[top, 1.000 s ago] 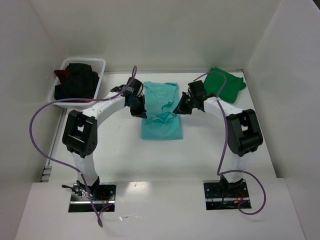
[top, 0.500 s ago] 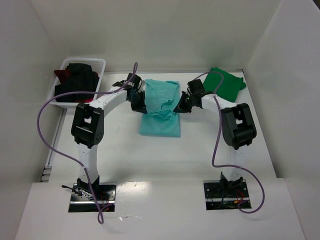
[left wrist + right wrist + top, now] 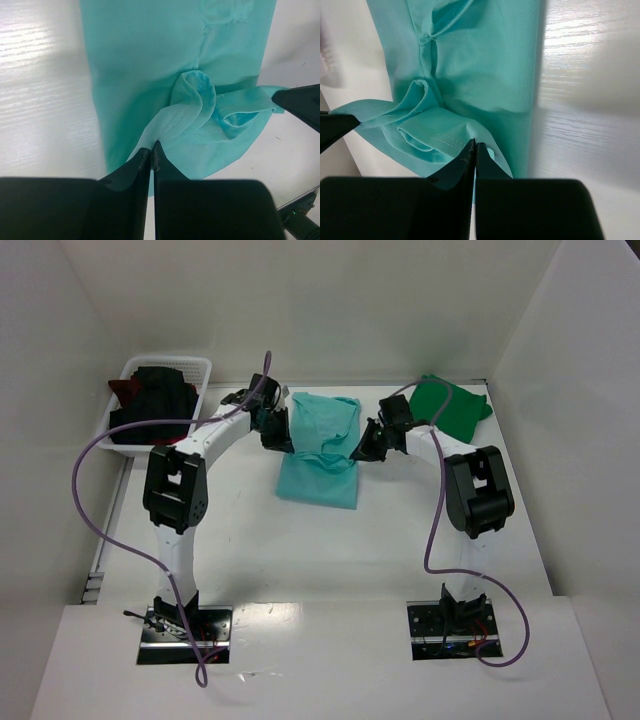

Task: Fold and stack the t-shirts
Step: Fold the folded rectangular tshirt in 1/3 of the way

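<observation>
Our left gripper [image 3: 151, 150] and right gripper [image 3: 475, 146] are each nearly closed, pinching a hem of the teal t-shirt [image 3: 318, 455] from opposite sides. Both wrist views show the bunched fold between us. Only the overhead view shows the green t-shirt [image 3: 452, 408], lying well apart beyond our right gripper.

— Where is there room to pass?
— Over the near table [image 3: 330, 560], between the teal t-shirt [image 3: 318, 485] and the two bases.
— And farther back?
— Tight. The left arm [image 3: 220, 435] and right arm [image 3: 437, 455] flank the shirt closely. The basket [image 3: 165, 359] takes the far left corner, the green t-shirt [image 3: 455, 408] the far right. Walls [image 3: 55, 390] close three sides.
</observation>
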You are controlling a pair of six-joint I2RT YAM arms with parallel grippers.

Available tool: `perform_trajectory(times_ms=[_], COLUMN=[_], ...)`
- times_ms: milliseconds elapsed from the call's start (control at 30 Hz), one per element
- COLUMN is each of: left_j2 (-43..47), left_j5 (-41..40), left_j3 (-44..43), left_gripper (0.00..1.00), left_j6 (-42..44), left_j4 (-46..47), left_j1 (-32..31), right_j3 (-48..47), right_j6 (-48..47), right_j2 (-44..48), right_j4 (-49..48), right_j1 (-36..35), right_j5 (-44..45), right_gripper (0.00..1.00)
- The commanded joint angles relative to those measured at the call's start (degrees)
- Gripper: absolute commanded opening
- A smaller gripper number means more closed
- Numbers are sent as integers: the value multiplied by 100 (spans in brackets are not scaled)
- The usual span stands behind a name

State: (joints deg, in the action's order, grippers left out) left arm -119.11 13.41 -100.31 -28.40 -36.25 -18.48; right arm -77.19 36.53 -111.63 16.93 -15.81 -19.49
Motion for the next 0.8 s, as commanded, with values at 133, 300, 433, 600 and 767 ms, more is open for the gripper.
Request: perform_trajectory(times_ms=[133,300,433,600,767], left_j2=[-394,-446,-499,-683,-1087], left_j5=[109,109,161,609,795], left_j3=[-428,-489,-568,-1051,-1605], left_gripper=[10,15,23,26,34], left_j6=[186,186,133,484,608], left_j4=[-5,-5,48,162,-75], left_j1=[81,248,476,530,530], right_j3=[-384,-577,-824,-1026,-1079], right_j6=[-15,-15,-67,-129,-190], right_j2=[-51,-235,-350,-350,-482], right_j4=[-164,-164,-164,-111,-59], right_j1=[17,17,17,131,131], right_j5=[103,156,261,454,454], right_gripper=[0,7,10,10,26])
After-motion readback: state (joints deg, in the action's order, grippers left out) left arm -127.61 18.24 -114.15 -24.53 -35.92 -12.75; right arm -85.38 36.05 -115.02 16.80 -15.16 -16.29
